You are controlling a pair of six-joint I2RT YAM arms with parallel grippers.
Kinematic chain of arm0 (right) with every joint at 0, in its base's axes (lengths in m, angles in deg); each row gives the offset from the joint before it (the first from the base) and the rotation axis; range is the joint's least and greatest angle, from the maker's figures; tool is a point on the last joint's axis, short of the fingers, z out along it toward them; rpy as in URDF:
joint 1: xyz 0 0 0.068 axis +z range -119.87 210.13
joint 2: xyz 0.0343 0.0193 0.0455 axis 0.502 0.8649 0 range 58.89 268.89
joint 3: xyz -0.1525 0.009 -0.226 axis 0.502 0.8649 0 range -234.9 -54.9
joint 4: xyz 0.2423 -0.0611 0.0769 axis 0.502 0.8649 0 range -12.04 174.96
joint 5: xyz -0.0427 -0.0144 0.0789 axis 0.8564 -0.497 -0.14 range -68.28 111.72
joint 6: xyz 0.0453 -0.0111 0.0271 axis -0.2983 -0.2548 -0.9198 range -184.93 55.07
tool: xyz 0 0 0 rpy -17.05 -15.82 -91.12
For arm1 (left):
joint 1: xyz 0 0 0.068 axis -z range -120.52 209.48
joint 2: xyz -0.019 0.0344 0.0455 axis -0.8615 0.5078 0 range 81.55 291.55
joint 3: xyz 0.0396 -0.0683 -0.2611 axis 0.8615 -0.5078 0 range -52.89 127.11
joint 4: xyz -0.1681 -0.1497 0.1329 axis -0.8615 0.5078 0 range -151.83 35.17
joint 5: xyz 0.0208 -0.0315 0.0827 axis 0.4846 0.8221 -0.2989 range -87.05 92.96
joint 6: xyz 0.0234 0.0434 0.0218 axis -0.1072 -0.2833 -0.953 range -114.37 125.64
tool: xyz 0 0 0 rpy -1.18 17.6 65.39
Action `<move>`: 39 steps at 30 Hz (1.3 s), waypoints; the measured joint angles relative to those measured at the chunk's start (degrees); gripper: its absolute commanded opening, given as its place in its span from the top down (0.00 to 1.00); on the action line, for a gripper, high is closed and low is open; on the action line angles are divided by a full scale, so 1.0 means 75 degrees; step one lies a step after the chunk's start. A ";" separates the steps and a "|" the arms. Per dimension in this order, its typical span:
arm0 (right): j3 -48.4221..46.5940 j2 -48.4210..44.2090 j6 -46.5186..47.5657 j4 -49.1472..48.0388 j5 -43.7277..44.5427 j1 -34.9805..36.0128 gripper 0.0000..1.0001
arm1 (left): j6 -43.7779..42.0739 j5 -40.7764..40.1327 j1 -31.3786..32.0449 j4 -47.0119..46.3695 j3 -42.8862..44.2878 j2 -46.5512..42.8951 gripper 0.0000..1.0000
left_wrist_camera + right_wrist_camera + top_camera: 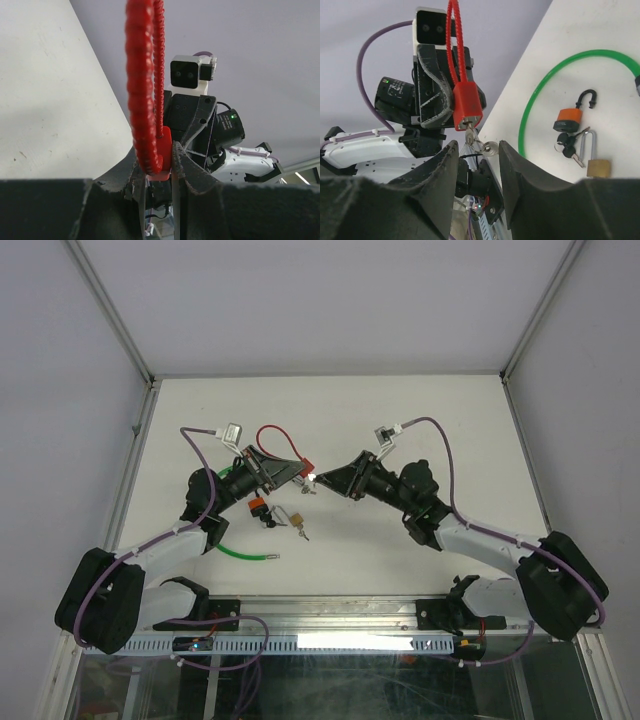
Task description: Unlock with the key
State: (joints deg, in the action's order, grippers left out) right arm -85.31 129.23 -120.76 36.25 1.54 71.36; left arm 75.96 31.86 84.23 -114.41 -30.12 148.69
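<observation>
A red padlock (466, 106) with a red cable shackle (145, 75) is held above the table, and my left gripper (159, 156) is shut on its body (162, 150). A silver key (470, 134) sticks in the keyhole on the lock's underside. A second key (489, 148) dangles from it on a ring. My right gripper (478, 146) is open just below the lock, one finger on each side of the hanging keys and not gripping them. In the top view the two grippers meet at mid-table around the lock (307, 468).
On the table lie an orange padlock (568, 118) with black keys (566, 142), a brass padlock (598, 166) and a green cable loop (540, 90). From above they sit just in front of the left gripper, at the orange padlock (258, 506).
</observation>
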 measured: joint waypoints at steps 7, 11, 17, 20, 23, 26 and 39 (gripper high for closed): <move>-0.0020 0.0265 -0.0283 -0.0597 -0.0236 0.0000 0.64 | 0.0099 0.0017 -0.0003 -0.0172 -0.0015 0.0000 1.00; -0.0029 0.0391 -0.0373 -0.0764 -0.0289 0.0000 0.68 | 0.0111 0.0020 0.0000 -0.0204 -0.0017 0.0000 1.00; -0.0108 0.0548 -0.0458 -0.0991 -0.0376 0.0038 0.77 | 0.0111 0.0020 0.0000 -0.0204 -0.0017 0.0000 1.00; -0.0117 0.0612 -0.0527 -0.1169 -0.0376 0.0044 0.83 | 0.0111 0.0017 0.0000 -0.0204 -0.0023 0.0000 1.00; -0.0117 0.0667 -0.0583 -0.1285 -0.0376 0.0041 0.90 | 0.0111 0.0017 0.0000 -0.0207 -0.0029 0.0000 1.00; -0.0117 0.0688 -0.0627 -0.1297 -0.0376 0.0041 0.98 | 0.0114 0.0017 0.0000 -0.0213 -0.0029 0.0000 1.00; -0.0175 0.0688 -0.0460 -0.1230 -0.0414 0.0029 1.00 | 0.0082 -0.0082 0.0108 -0.0256 -0.0032 0.0000 1.00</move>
State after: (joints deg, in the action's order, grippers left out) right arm -86.62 134.39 -124.21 27.02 -1.57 71.58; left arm 76.57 31.25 85.04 -116.33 -30.36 148.69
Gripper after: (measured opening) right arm 0.009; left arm 0.188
